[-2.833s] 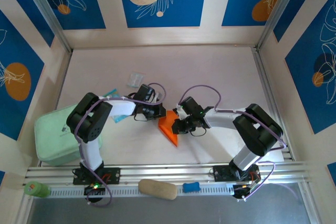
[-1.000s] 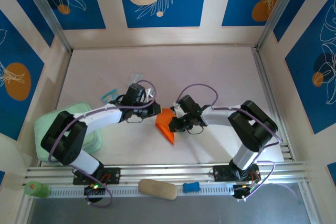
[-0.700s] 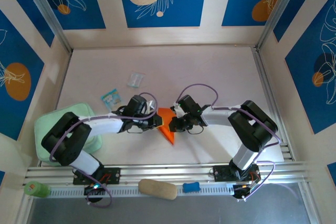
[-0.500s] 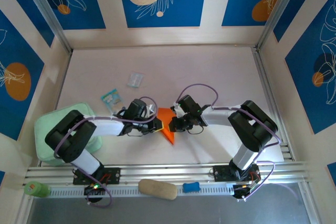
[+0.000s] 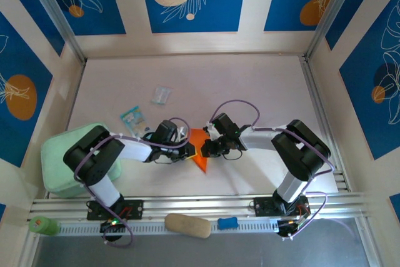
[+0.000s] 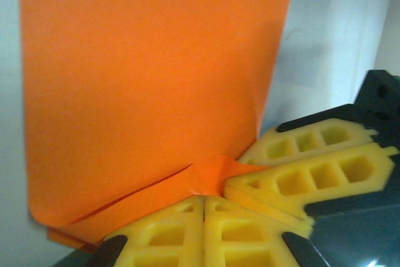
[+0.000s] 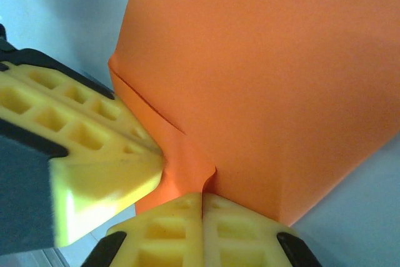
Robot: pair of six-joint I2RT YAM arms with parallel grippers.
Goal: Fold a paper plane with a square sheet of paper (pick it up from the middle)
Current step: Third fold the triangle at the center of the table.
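The square sheet of paper [image 5: 200,159] lies folded on the table as an orange wedge, its point toward the near edge. Its flat top layer [image 6: 150,79] has a slit-like fold line near my left fingertips. My left gripper [image 5: 189,150] is shut, with its tips [image 6: 203,199] pressed against the paper's left edge. From the right, my right gripper [image 5: 206,148] is shut on a small raised ridge of the paper [image 7: 262,79] that runs into its seam [image 7: 202,195]. The two grippers' yellow fingers [image 7: 81,123] nearly touch. No finished paper plane shape shows.
A mint green pad [image 5: 65,161] sits under the left arm at the left wall. A blue-and-white packet [image 5: 132,117] and a clear wrapper [image 5: 161,95] lie behind the left arm. A beige block [image 5: 187,225] and a blue piece [image 5: 228,222] rest on the front rail.
My left arm has swung toward the near edge, bringing its shut gripper down against the paper's left side. The right gripper has held its place on the paper.
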